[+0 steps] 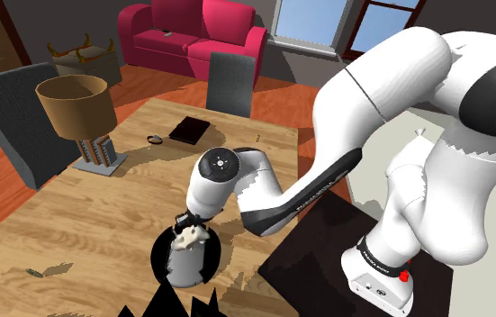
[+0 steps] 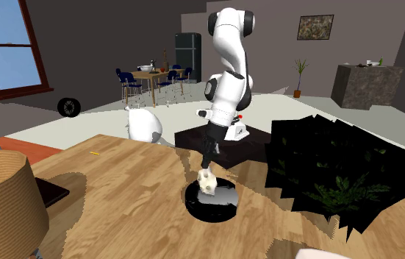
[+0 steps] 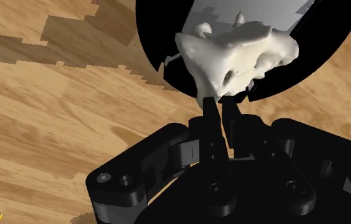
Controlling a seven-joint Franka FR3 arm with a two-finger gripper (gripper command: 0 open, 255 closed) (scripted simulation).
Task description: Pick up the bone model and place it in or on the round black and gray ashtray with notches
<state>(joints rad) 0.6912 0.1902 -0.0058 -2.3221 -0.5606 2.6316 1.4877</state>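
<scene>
Bone model (image 1: 189, 237), pale and knobbly, sits clamped in our end effector (image 1: 185, 227). In the wrist view we see the two black fingers (image 3: 211, 114) pinched shut on a narrow stub of the bone, with its bulk jutting out past the tips. It hangs over the grey bowl of the round black ashtray (image 1: 157, 259), inside the rim; we cannot tell whether it touches the bowl.

Sweeping the shoulder view from its left, we meet a grey armchair (image 1: 10, 115) at the edge of the wooden desk (image 1: 102, 207). Next comes a lamp (image 1: 76, 110) with a brown shade, standing on the desk. A small dark ring (image 1: 156, 139) lies just beside a flat black case (image 1: 188, 131), both well apart from the ashtray. The ashtray sits at the desk's near edge under the end effector. Behind the desk a grey chair (image 1: 229, 83) stands in front of a red sofa (image 1: 192, 31). At the right, the white arm rises from its stand (image 1: 379, 272).

In the second exterior view, again from the left, the lampshade fills the near corner. The ashtray and the held bone come near the middle, with the arm directly behind them. A potted plant (image 2: 340, 184) surrounded by a jagged black area lies to the right.
</scene>
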